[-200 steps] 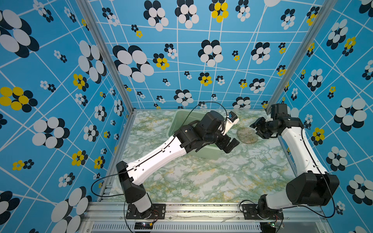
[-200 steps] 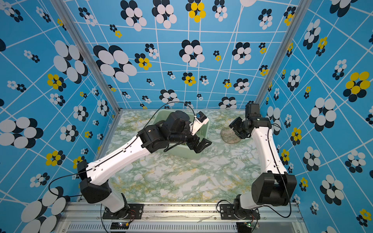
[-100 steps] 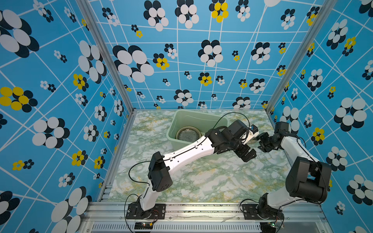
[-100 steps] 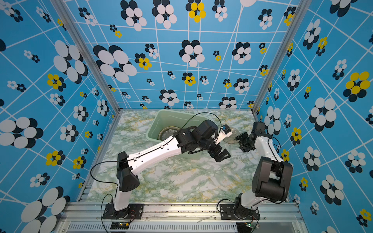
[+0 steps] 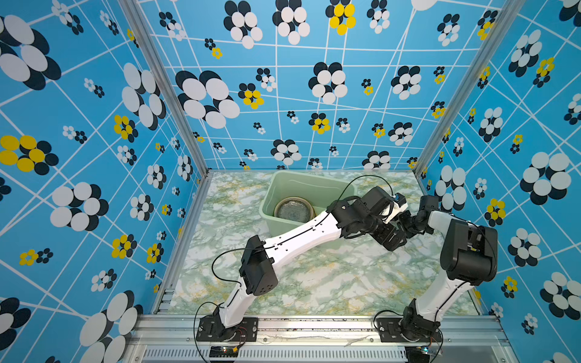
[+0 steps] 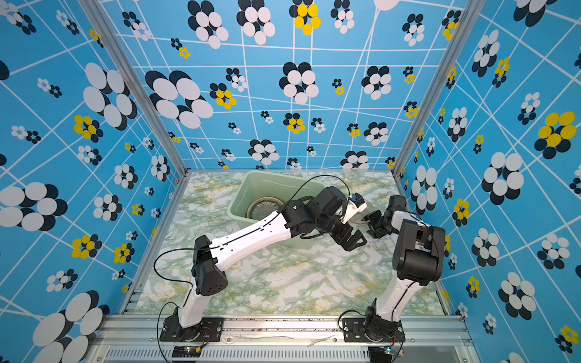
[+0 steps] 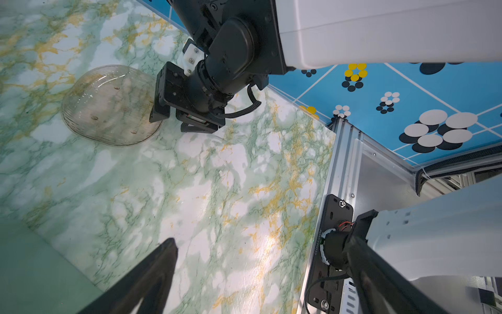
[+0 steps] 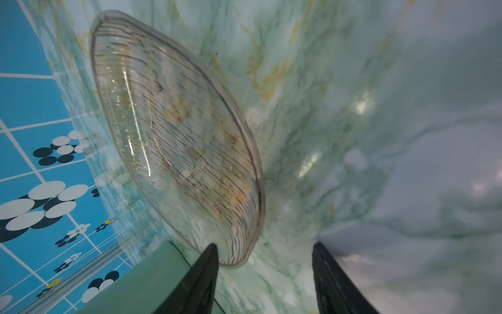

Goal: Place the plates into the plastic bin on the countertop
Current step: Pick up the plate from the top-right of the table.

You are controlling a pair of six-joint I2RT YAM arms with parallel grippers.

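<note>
The pale green plastic bin (image 5: 314,185) (image 6: 251,201) stands at the back of the marbled countertop (image 5: 314,283), with a stack of plates (image 5: 294,210) (image 6: 263,210) inside it. One clear glass plate (image 7: 108,106) (image 8: 176,136) lies flat on the countertop just right of the bin; in both top views the left arm hides most of it. My right gripper (image 8: 264,246) (image 7: 176,119) (image 5: 405,223) is open at this plate's edge, the rim just inside one fingertip (image 8: 210,252). My left gripper (image 7: 260,242) (image 5: 393,242) (image 6: 355,240) hangs wide open and empty over bare countertop, in front of the plate.
My left forearm (image 5: 301,235) crosses the bin's near right corner. The left gripper hangs well above the right one. The blue flowered side wall (image 5: 456,188) and the aluminium frame post (image 7: 345,152) stand close behind the right arm. The bin's wall (image 8: 135,285) is right beside the glass plate.
My left arm has swung from above the bin to its right side and come down, uncovering the stacked plates. The right arm has folded lower at the glass plate's edge.
</note>
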